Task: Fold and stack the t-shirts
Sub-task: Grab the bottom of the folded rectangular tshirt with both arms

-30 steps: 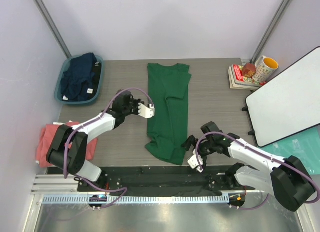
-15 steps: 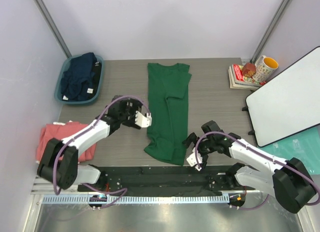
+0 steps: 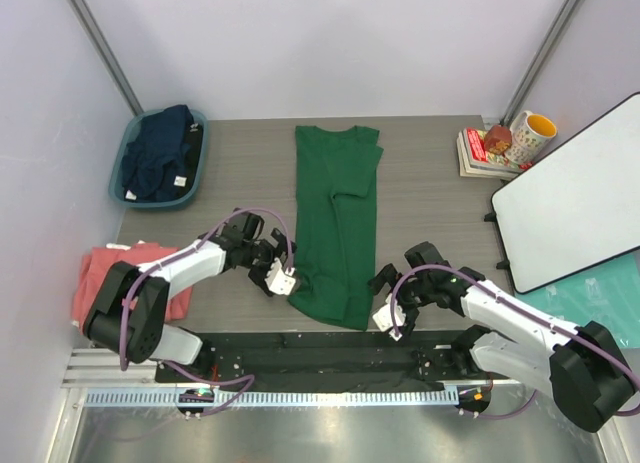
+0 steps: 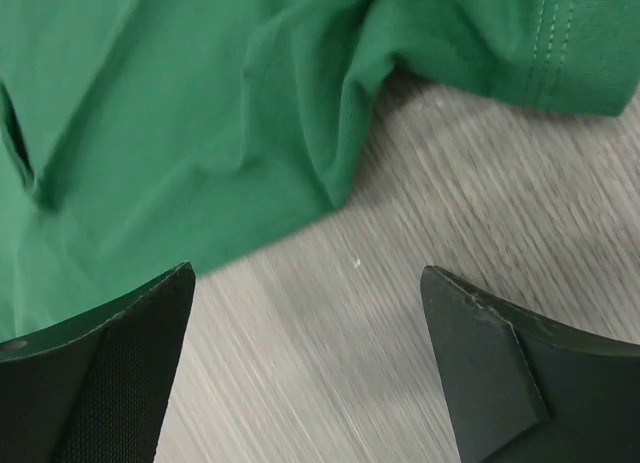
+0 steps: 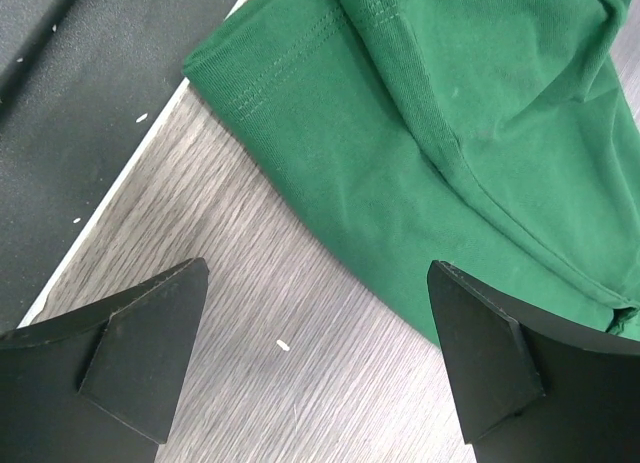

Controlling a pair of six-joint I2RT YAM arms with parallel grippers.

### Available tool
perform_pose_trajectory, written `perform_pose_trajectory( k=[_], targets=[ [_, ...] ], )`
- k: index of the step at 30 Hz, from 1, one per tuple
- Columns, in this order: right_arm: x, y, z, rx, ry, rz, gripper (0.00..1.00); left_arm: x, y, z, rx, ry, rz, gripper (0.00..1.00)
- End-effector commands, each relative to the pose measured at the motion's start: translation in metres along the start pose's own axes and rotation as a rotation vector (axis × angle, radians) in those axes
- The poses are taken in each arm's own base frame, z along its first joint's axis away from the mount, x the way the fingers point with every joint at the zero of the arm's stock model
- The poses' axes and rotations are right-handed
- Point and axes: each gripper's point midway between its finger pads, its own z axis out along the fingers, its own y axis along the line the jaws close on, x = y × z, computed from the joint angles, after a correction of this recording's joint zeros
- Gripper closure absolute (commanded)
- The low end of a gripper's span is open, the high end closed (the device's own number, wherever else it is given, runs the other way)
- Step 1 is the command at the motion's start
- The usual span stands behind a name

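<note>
Our left gripper point(image 3: 282, 280) has its jaws spread wide, with nothing between them but bare wood-grain table point(image 3: 430, 183). It sits low just beside the near left corner of the green t-shirt point(image 3: 335, 213). In its wrist view the fingers frame the table point(image 4: 400, 283), and the rumpled edge of the green t-shirt point(image 4: 200, 113) lies just beyond the tips of the left gripper point(image 4: 305, 283). Our right gripper point(image 3: 382, 301) is likewise wide and holds nothing, just off the shirt's near right corner. In its wrist view the stitched hem of the green t-shirt point(image 5: 480, 113) runs slantwise ahead of the right gripper point(image 5: 318, 283), and the fingers do not touch the cloth. A black strip point(image 5: 80, 83) borders the table on the near side of that hem. The shirt itself lies in a long narrow strip along the middle of the table, neck at the far end, hem toward our arm bases and creased there. Well to the shirt's left, level with its neck, the navy t-shirt point(image 3: 155, 158) is bunched inside a teal tub point(image 3: 150, 204). Left of the shirt's hem, the salmon-pink t-shirt point(image 3: 95, 273) lies at the table's edge. Right of the shirt's neck, well apart from it, are a stack of books point(image 3: 478, 153), a mug point(image 3: 532, 133) and a whiteboard point(image 3: 575, 208).
</note>
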Motion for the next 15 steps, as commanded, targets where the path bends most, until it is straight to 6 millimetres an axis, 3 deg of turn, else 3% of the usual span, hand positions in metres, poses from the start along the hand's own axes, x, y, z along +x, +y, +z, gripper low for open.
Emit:
perform_pose_trajectory(
  k=[1,8,15],
  targets=[
    [0.000,0.002,-0.002,-0.003,0.011,0.025,0.02,-0.019,-0.010,0.009,0.069,-0.138,0.100,0.06],
    [0.001,0.002,-0.002,-0.004,0.017,0.020,0.02,-0.039,-0.021,0.012,0.102,-0.258,0.199,0.03],
    [0.005,-0.001,0.000,0.000,0.028,0.021,0.03,-0.076,-0.050,-0.002,0.158,-0.422,0.261,0.00]
  ],
)
